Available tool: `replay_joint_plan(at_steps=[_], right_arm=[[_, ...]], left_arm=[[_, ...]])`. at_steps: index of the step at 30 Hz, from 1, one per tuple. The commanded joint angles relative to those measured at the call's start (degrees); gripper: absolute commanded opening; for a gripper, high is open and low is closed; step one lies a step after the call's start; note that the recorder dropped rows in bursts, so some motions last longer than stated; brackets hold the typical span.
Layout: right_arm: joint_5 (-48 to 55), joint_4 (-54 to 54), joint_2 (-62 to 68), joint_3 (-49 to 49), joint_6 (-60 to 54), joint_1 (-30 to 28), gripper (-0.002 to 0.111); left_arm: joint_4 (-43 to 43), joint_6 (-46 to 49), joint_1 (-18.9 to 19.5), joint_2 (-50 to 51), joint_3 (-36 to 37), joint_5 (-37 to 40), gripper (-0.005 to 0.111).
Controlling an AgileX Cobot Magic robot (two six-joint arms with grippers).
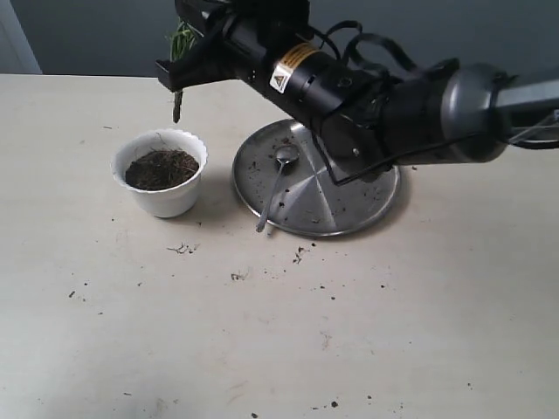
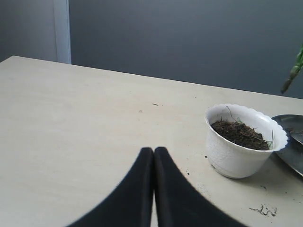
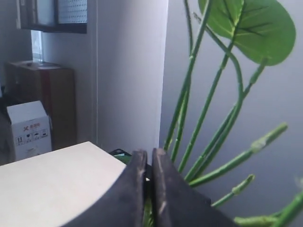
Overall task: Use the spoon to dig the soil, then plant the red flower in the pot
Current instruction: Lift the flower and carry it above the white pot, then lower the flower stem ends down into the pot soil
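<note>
The white scalloped pot (image 1: 170, 202) stands at the left, filled with dark soil (image 1: 160, 168). My right gripper (image 1: 179, 77) hovers above and just behind the pot, shut on the green stems of the red flower (image 1: 177, 106), whose lower end hangs over the rim. In the right wrist view the right gripper (image 3: 147, 153) clamps the stems (image 3: 203, 118) under a broad leaf (image 3: 251, 26); the red bloom is hidden. The spoon (image 1: 275, 188) lies on the steel plate (image 1: 349, 214). My left gripper (image 2: 154, 151) is shut and empty, raised over the table beside the pot (image 2: 234, 158).
Soil crumbs (image 1: 182, 249) are scattered over the table in front of the pot and plate. The right arm (image 1: 367, 96) stretches over the back of the plate. The plate's edge (image 2: 291, 142) shows beside the pot in the left wrist view.
</note>
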Motion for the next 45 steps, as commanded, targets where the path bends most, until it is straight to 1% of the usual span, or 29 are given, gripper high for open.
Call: replay_joint_plan(at_steps=[1,4,6,9,11,17,25,30,34,41,45], right_arm=[[-5.76,1.58,5.4,-0.38,-1.37,-0.19,-0.001],[-8.64,-1.02,7.01,-0.63,-1.37,-0.19,-0.001],[-8.51,-3.33,7.38,-1.89,-1.37,-0.19,-0.001],[-4.46,-7.48,8.43,-4.95,-0.96,-0.19,-0.001],[-3.54,-9.0,9.16,-5.64,-0.2,-0.19,-0.001],[-3.8,-9.9,10.31,-5.64,1.65,-0.19,-0.001],[-4.19,-14.16,11.8,-5.64,3.14,-0.19,-0.001],[-4.32,-14.3,13.35,-5.64,3.62,-0.19,-0.001],[-6.67,-14.55,14.49,-5.94,4.0,-0.19,-0.001],[-2.72,-15.93,15.87,-10.78,4.0,-0.19,-0.001],[-0.91,-18.17,15.87,-11.96,4.0,-0.19,-0.001]], left_arm=[[0.09,-0.06,-0.14,-0.28,0.17,0.08,0.0],[0.09,-0.06,-0.14,-0.28,0.17,0.08,0.0],[0.09,-0.06,-0.14,-0.28,0.17,0.08,0.0],[0.09,-0.06,-0.14,-0.28,0.17,0.08,0.0],[0.09,-0.06,-0.14,-0.28,0.17,0.08,0.0],[0.09,-0.06,-0.14,-0.28,0.17,0.08,0.0],[0.09,-0.06,-0.14,-0.28,0.17,0.08,0.0],[0.09,-0.06,-0.14,-0.28,0.17,0.08,0.0],[0.09,-0.06,-0.14,-0.28,0.17,0.08,0.0],[0.09,-0.06,-0.14,-0.28,0.17,0.08,0.0],[0.09,-0.06,-0.14,-0.28,0.17,0.08,0.0]])
